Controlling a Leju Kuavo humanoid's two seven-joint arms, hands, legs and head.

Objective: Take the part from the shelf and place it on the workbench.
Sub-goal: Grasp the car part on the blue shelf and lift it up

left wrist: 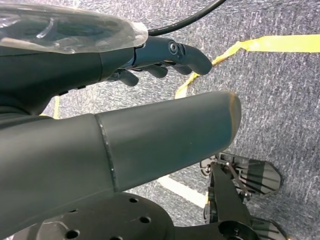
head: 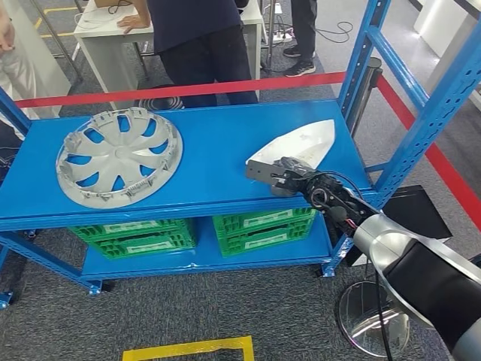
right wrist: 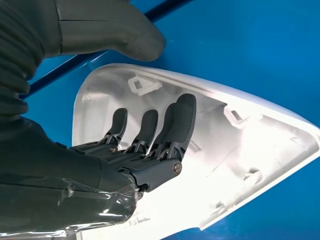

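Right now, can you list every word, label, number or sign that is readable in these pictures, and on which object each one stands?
No text can be read.
White label strips on the green crates under the blue shelf: too small and blurred.
White part, hubcap, yellow floor tape: no print seen.

one white part [head: 301,144], one hubcap [head: 119,156], four green crates [head: 139,237], one blue shelf [head: 216,162]

On the shelf [head: 216,162], the wheel cover [head: 119,156] lies left of the part [head: 301,143].
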